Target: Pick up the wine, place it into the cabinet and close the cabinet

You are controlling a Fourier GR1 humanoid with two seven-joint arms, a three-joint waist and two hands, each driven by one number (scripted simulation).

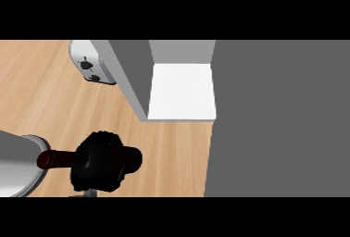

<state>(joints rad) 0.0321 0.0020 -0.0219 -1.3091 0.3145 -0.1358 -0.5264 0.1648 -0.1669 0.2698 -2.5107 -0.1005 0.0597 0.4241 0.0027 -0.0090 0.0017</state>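
Left hand (101, 162): curling round the wine, gripping it about its middle and hiding most of it.
Wine (51, 159): lying roughly sideways in the grasp at the lower left, with the dark red end poking out toward the grey round-rimmed object and a dark end showing on the far side. Sitting well apart from the cabinet; lifted or touching the counter (41, 102), impossible to say.
Right hand: not showing anywhere.
Cabinet (131, 78): standing open, white shelf floor (181, 92) showing bare between a grey side wall and a broad grey panel (280, 120) at the right.
White appliance (92, 68): sitting just beside the cabinet's side wall, on the left.
Step in hand: probably carrying the wine up and rightward to the opening.
Doing it well: swinging the bottle past the corner of the side wall rather than into it, steering wide of the appliance, turning the bottle upright before setting it down, and aiming for the middle of the white floor.
Risk: clipping the wall's edge with the protruding red end.
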